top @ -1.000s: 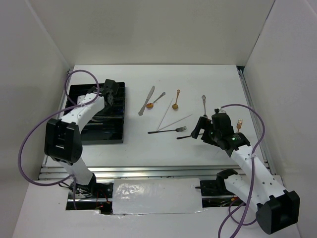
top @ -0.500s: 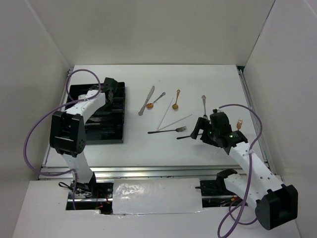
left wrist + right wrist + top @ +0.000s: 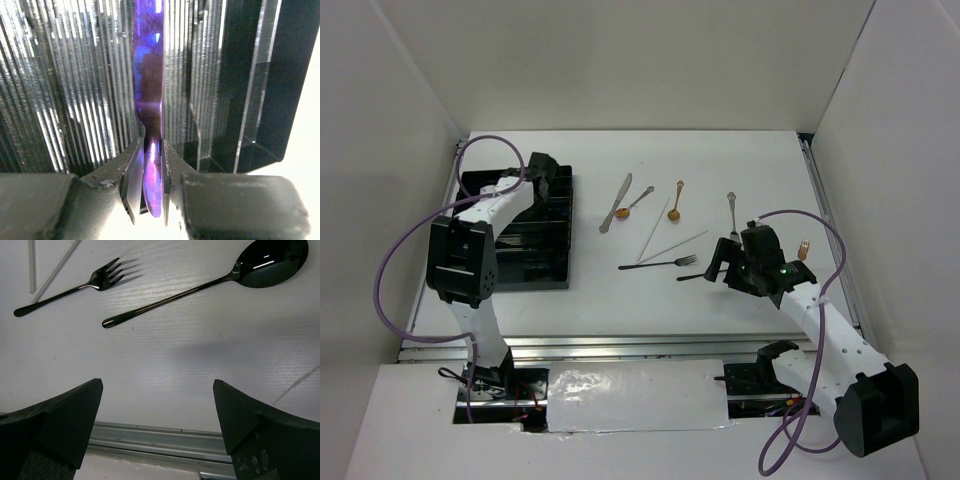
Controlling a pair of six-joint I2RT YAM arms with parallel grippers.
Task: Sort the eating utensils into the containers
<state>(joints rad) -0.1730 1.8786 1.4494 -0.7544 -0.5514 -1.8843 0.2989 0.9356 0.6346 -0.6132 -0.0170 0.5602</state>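
Patience first: lower dark blue knife, pinched near one end by left gripper, flat and in line with one channel of black tray by the counter's left edge before letting go. Right gripper spread wide over black spoon and black fork toward the right edge. Knife's far end cut off; cannot tell which channel.

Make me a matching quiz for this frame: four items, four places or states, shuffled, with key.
Items
1. dark blue knife
2. black spoon
3. silver knife
4. right gripper

Places or states
a. open, holding nothing
b. on the table beside the black fork
c. pinched in the left gripper over the tray
d. on the table beside a gold-bowled spoon

Pairs: 1-c, 2-b, 3-d, 4-a
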